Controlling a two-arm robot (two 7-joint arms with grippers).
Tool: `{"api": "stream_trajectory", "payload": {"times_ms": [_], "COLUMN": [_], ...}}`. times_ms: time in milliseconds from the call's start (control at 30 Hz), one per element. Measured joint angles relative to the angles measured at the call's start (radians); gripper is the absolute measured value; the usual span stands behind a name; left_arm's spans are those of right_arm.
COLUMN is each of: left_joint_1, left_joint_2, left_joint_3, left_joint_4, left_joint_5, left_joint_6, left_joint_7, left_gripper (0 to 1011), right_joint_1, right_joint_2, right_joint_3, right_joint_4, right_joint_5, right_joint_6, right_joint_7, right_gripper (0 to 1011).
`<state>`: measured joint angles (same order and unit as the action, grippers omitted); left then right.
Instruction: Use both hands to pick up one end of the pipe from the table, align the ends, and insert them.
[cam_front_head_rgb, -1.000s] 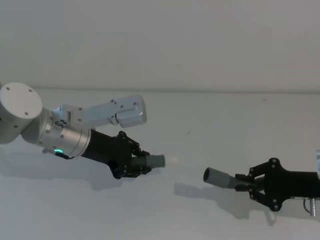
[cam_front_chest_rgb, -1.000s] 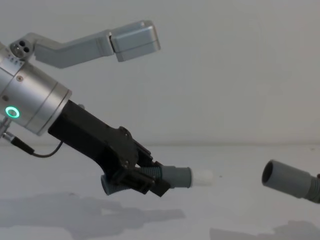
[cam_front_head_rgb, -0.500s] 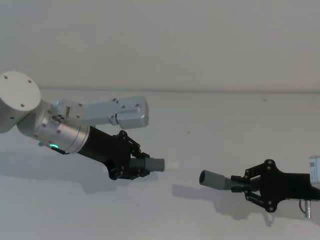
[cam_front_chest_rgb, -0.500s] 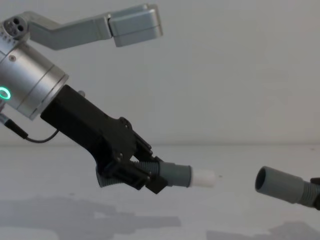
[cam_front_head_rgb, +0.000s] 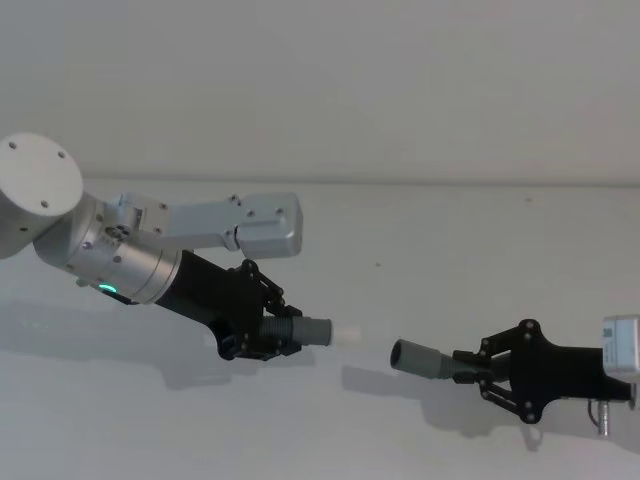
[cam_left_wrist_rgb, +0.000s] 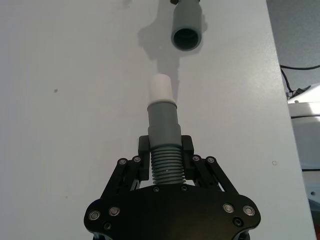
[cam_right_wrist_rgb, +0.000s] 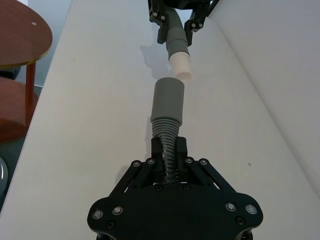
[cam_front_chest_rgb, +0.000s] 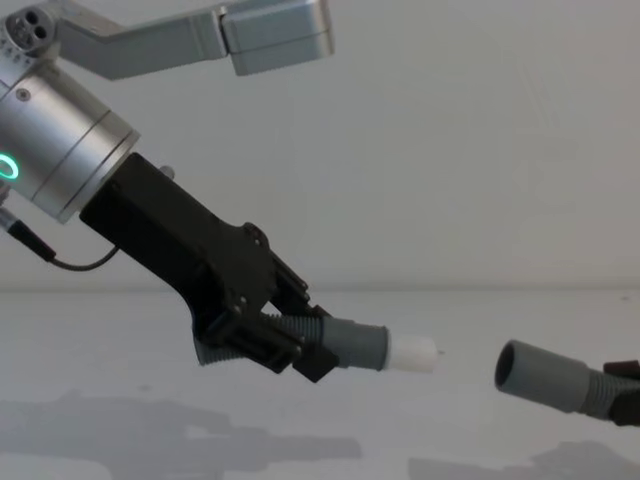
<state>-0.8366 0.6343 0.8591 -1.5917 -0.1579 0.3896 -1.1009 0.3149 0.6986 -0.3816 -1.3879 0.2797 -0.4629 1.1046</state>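
Above the white counter (cam_front_head_rgb: 420, 250), the left gripper (cam_front_head_rgb: 268, 332) is clamped on the ribbed stem of a dark-grey pipe piece (cam_front_head_rgb: 305, 331), holding it in the air with its white inner sleeve (cam_front_head_rgb: 346, 332) pointing toward the robot's right. The right gripper (cam_front_head_rgb: 478, 366) comes in from the right side and is likewise closed around the ribbed part of the second grey pipe piece (cam_front_head_rgb: 424, 359), whose wider open collar mouth (cam_front_head_rgb: 396, 352) faces the sleeve. The two ends are near each other but apart, with a clear gap of bare counter between them, and both pieces cast shadows on the surface below. In the left wrist view the sleeve (cam_left_wrist_rgb: 162, 89) points almost straight at the dark open mouth (cam_left_wrist_rgb: 187, 39), which sits slightly off to one side of its line. In the chest view the sleeve tip (cam_front_chest_rgb: 412, 351) rides a little higher than the collar (cam_front_chest_rgb: 540, 374).
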Motion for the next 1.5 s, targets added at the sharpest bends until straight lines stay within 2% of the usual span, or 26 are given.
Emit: {"api": "stream_trajectory", "payload": {"times_ms": [800,1500], "left_joint_1": [-0.024,-0.046], "left_joint_2": [-0.011,-0.027], "left_joint_3": [0.025,0.05], "left_joint_4": [0.013,0.042], "left_joint_5": [-0.027,-0.046], "left_joint_6": [-0.009,-0.022], "left_joint_7": [-0.016,-0.03], "left_gripper": [348,348], "right_joint_1": [0.004,0.007], "right_joint_2": [-0.007,0.003], "right_joint_3": [-0.02,-0.036], "right_joint_4": [0.008,0.003], "right_joint_5": [-0.036,-0.045], "right_joint_6": [-0.006,0.001], "right_joint_7": [-0.055,-0.078], "right_gripper": [132,132]}}
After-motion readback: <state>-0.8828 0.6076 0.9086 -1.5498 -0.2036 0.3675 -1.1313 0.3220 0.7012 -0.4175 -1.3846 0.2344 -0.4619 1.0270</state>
